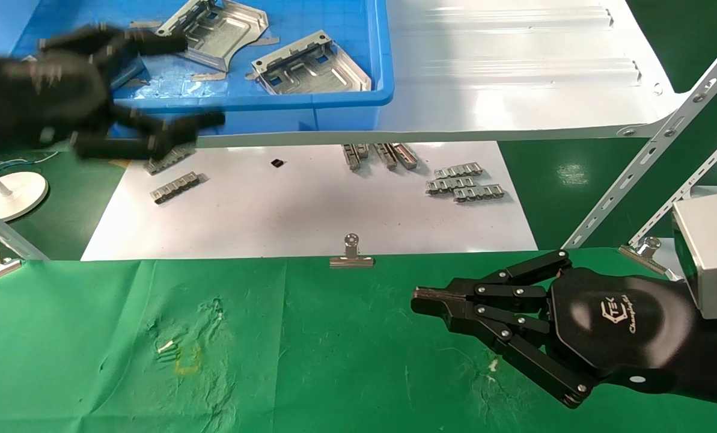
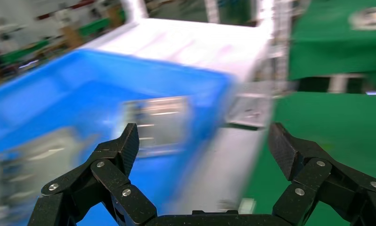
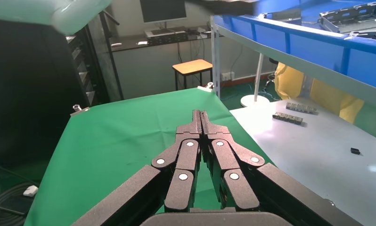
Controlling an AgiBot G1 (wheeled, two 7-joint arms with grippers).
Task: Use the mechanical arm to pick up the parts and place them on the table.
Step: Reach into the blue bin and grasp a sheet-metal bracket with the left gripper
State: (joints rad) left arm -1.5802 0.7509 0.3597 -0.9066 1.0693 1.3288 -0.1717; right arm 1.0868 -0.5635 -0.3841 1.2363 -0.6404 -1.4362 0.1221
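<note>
At least three parts [image 1: 262, 45] lie in the blue bin [image 1: 370, 96]; left claw [image 1: 190, 84] spread wide, empty, at its front wall.

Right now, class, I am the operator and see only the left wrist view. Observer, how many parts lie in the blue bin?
Observer: At least three parts, spread along the blue bin.
Operator: Where is my left gripper?
Observer: The left gripper hangs open and empty above the bin's front wall, toward the robot's left.
Operator: And the other arm?
Observer: The right gripper is shut, over the table, which bears no part.
</note>
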